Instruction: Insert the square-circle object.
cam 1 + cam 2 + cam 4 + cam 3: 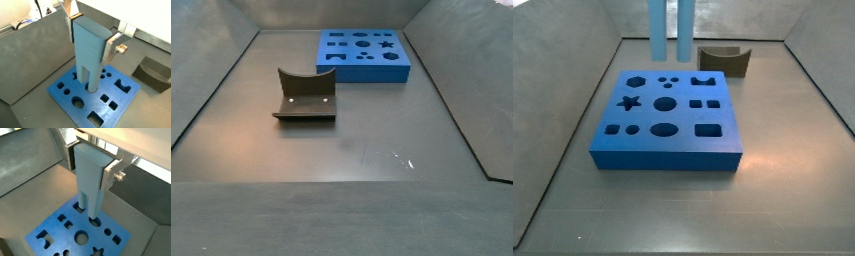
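Observation:
My gripper is shut on the top slab of the square-circle object, a tall light-blue piece held upright; both show in both wrist views, gripper and piece. Its two thin prongs point down over the far part of the dark-blue board. In a side view the prongs end just above the board's far edge, clear of its top. In both wrist views the tips line up near large holes. The other side view shows the board and the dark notched block; gripper and piece are out of that frame.
A dark brownish block with a curved notch stands beside the board near the far wall, and it shows in a wrist view and both side views. Grey sloping walls ring the floor.

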Motion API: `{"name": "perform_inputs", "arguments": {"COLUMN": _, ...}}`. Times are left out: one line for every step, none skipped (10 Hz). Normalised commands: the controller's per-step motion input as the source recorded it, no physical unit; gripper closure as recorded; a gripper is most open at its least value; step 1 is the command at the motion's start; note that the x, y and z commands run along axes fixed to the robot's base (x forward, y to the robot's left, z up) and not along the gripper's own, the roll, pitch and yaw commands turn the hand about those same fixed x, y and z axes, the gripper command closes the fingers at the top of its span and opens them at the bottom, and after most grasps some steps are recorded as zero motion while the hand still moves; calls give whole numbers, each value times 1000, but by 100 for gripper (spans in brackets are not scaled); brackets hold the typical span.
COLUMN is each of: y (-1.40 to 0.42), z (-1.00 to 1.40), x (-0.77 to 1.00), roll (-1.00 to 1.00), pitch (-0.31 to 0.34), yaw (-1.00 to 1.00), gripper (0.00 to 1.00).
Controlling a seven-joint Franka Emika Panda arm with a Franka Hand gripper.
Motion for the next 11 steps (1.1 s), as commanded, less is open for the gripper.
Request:
{"name": "perform_inputs", "arguments": {"y": -49, "z": -689, "x": -497, "roll": 0, "pitch": -133, "yaw": 0, "gripper": 100}}
{"name": "perform_inputs", "arguments": {"y": -220, "z": -751, "x": -669, "roll": 13, "pitch": -130, "yaw": 66, "gripper": 100}}
{"name": "perform_inputs", "arguments": {"y": -331, "z": -743, "x": -700, "roll": 37, "pitch": -137, "yaw": 103, "gripper": 100}}
{"name": "perform_inputs", "arguments": {"y": -231, "z": -749, "x": -540, "roll": 0, "pitch": -90, "yaw": 60, "gripper": 100}}
{"name": "perform_inputs", "arguments": {"y": -46, "z": -634, "x": -514, "roll": 0, "pitch": -64, "yaw": 86, "gripper": 100}}
{"name": "perform_inputs", "arguments": {"y": 0, "z": -446, "x": -394, "roll": 0, "pitch": -67, "yaw": 177, "gripper": 100}}
{"name": "perform_inputs", "arguments": {"y": 3, "z": -309, "x": -260, "roll": 0, "pitch": -56, "yaw": 109, "gripper": 100}}
{"name": "perform_inputs", "arguments": {"y": 14, "z": -269, "x": -234, "roll": 0, "pitch": -63, "yaw": 89, "gripper": 100}}
{"name": "perform_inputs", "arguments": {"y": 37, "z": -260, "x": -220, "roll": 0, "pitch": -57, "yaw": 71, "gripper": 100}}
{"name": "perform_inputs", "arguments": {"y": 0, "z": -266, "x": -211, "roll": 0, "pitch": -60, "yaw": 66, "gripper": 100}}
{"name": "perform_inputs", "arguments": {"y": 0, "z": -234, "x": -189, "roll": 0, "pitch": -56, "yaw": 11, "gripper": 100}}
